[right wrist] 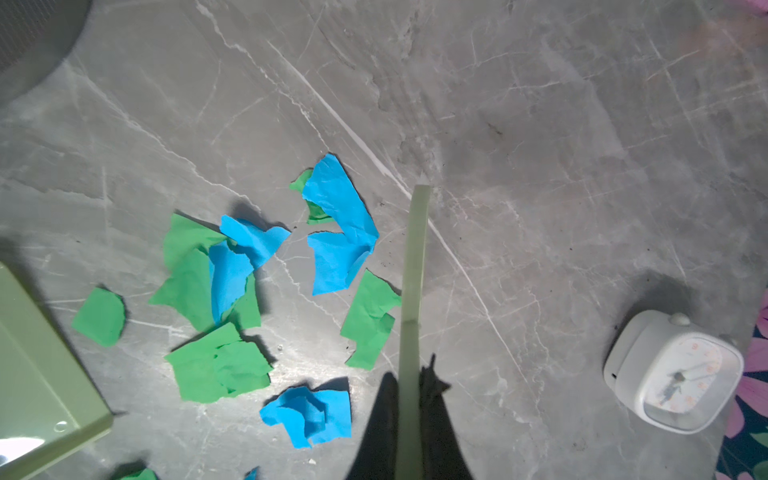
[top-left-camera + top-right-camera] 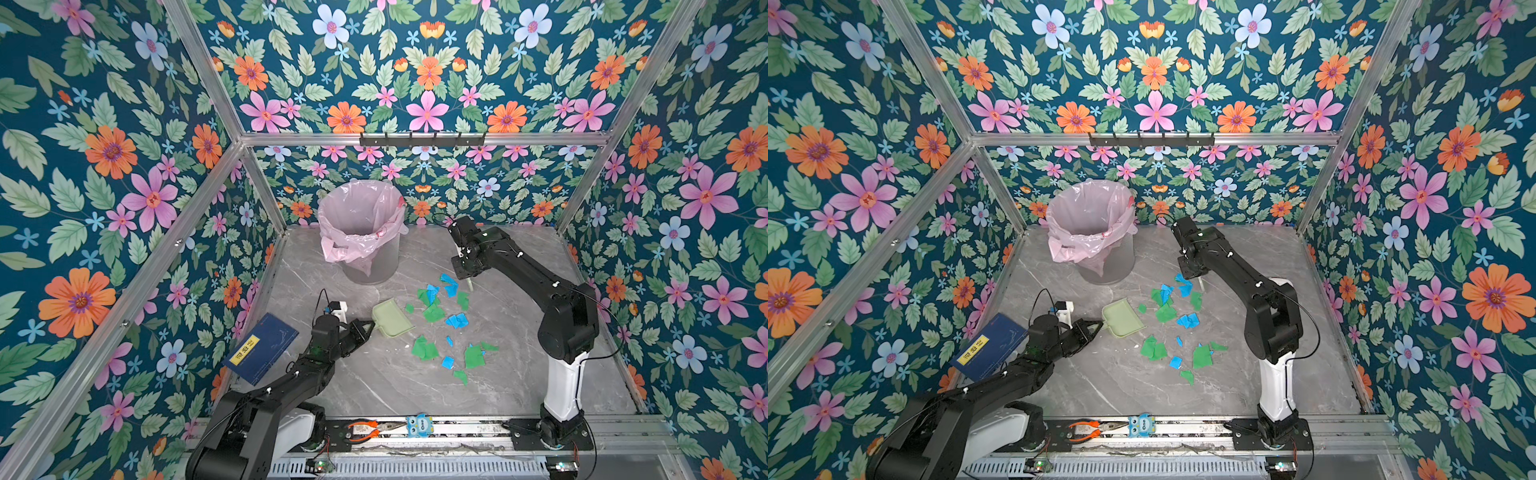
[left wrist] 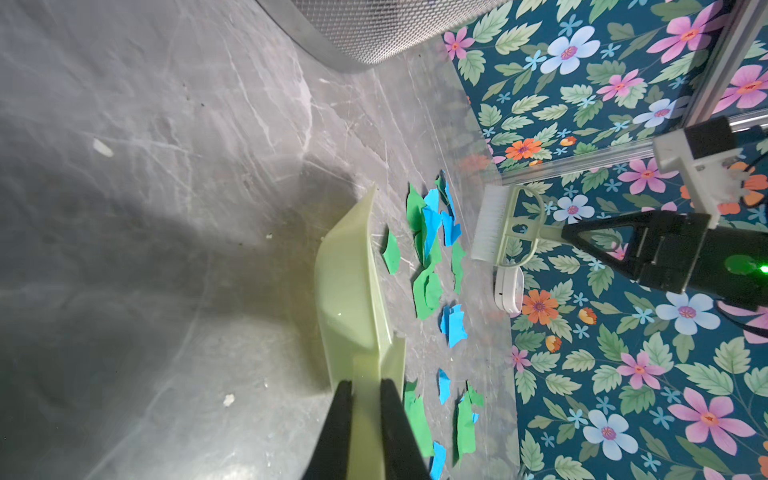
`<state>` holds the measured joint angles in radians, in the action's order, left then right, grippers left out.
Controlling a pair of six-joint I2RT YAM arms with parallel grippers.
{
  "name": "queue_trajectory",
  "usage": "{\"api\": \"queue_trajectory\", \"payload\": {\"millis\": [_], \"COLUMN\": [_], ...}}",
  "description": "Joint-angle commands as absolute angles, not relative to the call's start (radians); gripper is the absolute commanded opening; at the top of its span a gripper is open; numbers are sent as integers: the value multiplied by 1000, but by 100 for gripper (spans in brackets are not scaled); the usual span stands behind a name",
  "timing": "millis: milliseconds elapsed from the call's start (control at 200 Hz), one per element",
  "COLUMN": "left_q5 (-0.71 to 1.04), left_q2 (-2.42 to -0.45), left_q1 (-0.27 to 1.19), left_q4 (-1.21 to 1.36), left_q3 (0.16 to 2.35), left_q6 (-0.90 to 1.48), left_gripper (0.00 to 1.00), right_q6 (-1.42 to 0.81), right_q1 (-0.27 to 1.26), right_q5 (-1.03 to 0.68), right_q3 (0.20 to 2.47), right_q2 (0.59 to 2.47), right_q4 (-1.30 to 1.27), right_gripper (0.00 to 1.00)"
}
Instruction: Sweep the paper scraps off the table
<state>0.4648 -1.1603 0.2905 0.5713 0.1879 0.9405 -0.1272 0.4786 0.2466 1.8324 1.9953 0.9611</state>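
- Floral-papered walls [image 2: 104, 166] close your grippers in on three sides.
- Grey marbled table [image 2: 374, 386] lies under both grippers.
- Your left gripper [image 2: 370, 325] is clamped on the dustpan [image 2: 392, 319] handle; your right gripper [image 3: 571, 233] on the brush [image 3: 492, 226].
- Paper scraps [image 2: 434, 313] lie on the table between the two grippers.

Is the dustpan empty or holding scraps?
Empty. The pale green plastic dustpan is bare inside in both top views; green and blue paper scraps lie beside it on the grey marble table.
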Motion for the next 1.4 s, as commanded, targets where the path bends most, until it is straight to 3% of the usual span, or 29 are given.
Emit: {"api": "queue_trajectory", "payload": {"millis": [0, 350, 1395], "left_q5": [493, 549, 628], "left_q2": [-1206, -1391, -1624], "left_q1": [286, 287, 291], "left_q4": [653, 815, 962], "left_q3": [199, 219, 292], "left_q6": [938, 958, 955], "left_gripper": [0, 0, 0], "right_q6": [-96, -78, -41], "right_q1": [479, 500, 736], "right_q5": [250, 199, 33], "right_q3": [1847, 1877, 1978], "right_q2": [2021, 2086, 2138], "right_q4": [968, 987, 1013], "right_gripper": [0, 0, 0]}}
